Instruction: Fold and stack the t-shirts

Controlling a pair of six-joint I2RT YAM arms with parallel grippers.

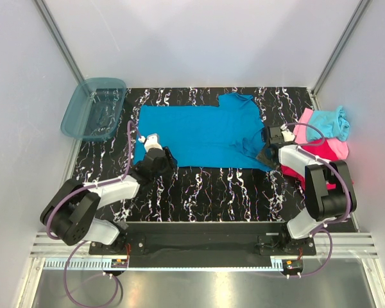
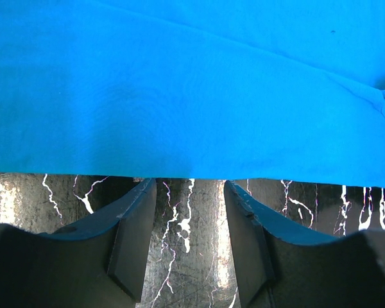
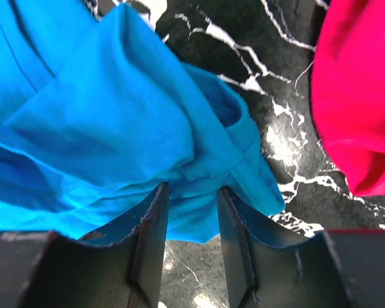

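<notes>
The medium blue t-shirt [image 1: 199, 135] lies spread flat across the black marbled table [image 1: 205, 189], with its collar end to the right. My left gripper [image 1: 158, 162] stands open at the shirt's near edge [image 2: 179, 96]; only bare table shows between its fingers [image 2: 189, 186]. My right gripper [image 1: 267, 157] is open at the shirt's lower right corner. A bunched fold of blue sleeve [image 3: 199, 147] lies loose between its fingertips [image 3: 192, 189], unpinched. At the right edge lie a magenta-red t-shirt [image 1: 327, 151] [image 3: 356, 96], a light pink one [image 1: 303, 131] and a light aqua one [image 1: 330, 122].
A translucent teal plastic bin [image 1: 94, 108] sits off the table's far left corner. White walls with metal frame posts close in the back and both sides. The arm bases stand on a rail at the near edge.
</notes>
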